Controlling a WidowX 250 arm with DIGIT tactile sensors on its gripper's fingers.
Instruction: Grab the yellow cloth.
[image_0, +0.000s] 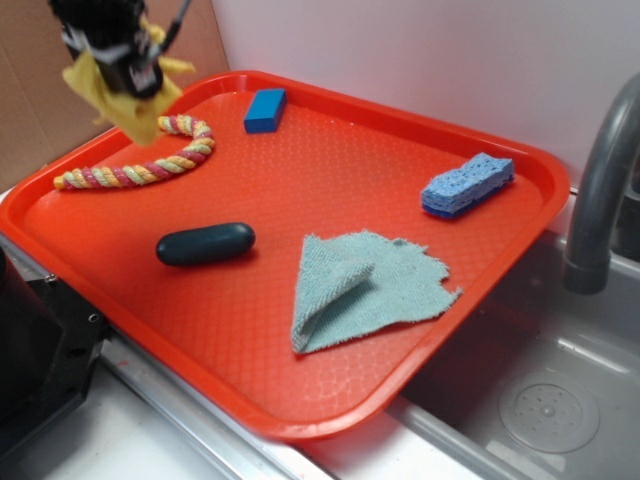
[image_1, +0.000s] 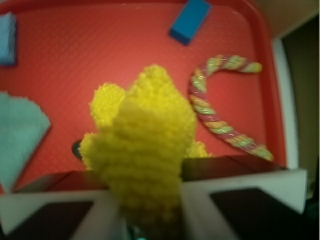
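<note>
End effector (image_0: 128, 72) raised, clutching yellow cloth (image_1: 142, 145)

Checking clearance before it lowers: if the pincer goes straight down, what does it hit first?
Probably the braided rope or bare red tray beside it; depth is unclear. The pincer holds the yellow cloth, which would touch first.

Red tray (image_0: 330, 160), braided rope (image_0: 140, 170), blue block (image_0: 265, 110), blue sponge (image_0: 467, 184), teal cloth (image_0: 365, 290), dark oval object (image_0: 205, 244), faucet (image_0: 600, 180)
</note>
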